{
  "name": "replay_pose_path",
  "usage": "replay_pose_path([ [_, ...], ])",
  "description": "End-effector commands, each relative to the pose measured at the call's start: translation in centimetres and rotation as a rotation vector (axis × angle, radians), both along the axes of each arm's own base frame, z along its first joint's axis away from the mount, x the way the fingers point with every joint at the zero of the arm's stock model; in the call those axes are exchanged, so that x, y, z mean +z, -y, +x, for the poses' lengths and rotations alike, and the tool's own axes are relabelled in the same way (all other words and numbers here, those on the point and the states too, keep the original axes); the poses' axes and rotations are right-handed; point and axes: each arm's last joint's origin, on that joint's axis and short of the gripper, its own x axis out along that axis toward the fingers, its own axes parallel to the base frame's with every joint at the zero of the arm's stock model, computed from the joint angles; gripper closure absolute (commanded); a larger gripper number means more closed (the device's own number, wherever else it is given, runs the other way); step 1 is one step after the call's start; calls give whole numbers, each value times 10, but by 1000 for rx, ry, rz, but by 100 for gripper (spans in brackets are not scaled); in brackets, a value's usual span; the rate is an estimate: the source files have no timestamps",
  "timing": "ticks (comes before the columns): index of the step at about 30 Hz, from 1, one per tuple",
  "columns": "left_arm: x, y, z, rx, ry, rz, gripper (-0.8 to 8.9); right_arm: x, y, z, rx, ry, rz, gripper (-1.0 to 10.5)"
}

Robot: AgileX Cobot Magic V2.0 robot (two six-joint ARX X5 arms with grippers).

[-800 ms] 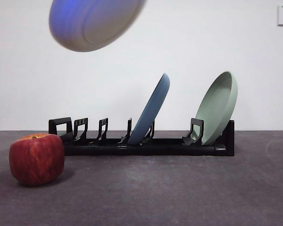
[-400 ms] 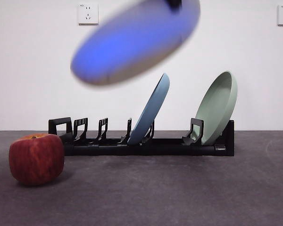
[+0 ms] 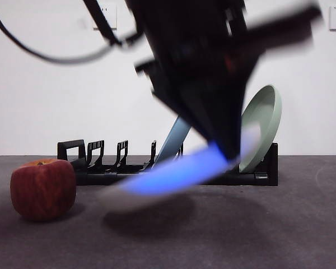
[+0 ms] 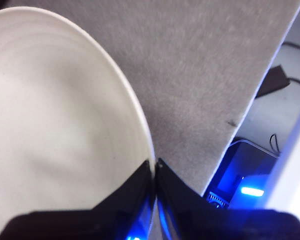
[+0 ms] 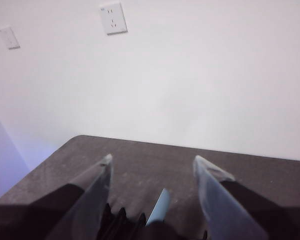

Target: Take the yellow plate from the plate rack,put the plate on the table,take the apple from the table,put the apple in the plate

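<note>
My left gripper (image 3: pixel 227 150) is shut on the rim of the yellow plate (image 3: pixel 157 179), which shows blurred and blue-lit, tilted low over the table (image 3: pixel 224 241) in front of the plate rack (image 3: pixel 101 168). In the left wrist view the jaws (image 4: pixel 155 165) pinch the cream plate's edge (image 4: pixel 55 125). The red apple (image 3: pixel 43 188) sits on the table at the left, apart from the plate. My right gripper (image 5: pixel 152 158) is open and empty, high above the rack (image 5: pixel 119 219).
A light blue plate (image 3: pixel 171 143) and a pale green plate (image 3: pixel 263 123) stand in the rack behind the arm. The left wrist view shows the table's edge (image 4: pixel 240 115) close by. Wall sockets are on the white wall.
The left arm has swung the plate down and to the right, from high in the air to just above the table. The arm now fills the middle of the front view.
</note>
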Motion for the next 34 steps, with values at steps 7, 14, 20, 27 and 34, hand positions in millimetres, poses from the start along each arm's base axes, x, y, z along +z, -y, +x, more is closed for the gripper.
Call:
replay_pose_path([
  [7, -48, 18, 7, 17, -67, 70, 814, -2, -1, 1, 8, -16, -7, 666],
  [14, -43, 16, 11, 70, -73, 26, 702, -2, -2, 1, 14, -15, -7, 666],
  [20, -31, 14, 14, 78, -58, -5, 491, -1, -10, 4, 55, -2, -9, 666],
  [27, 17, -4, 14, 143, 124, -79, 500, -3, -24, 10, 121, -2, -10, 667],
  [34, 97, -63, 17, 276, 329, -264, 500, -15, -59, 29, 257, -28, -47, 665],
])
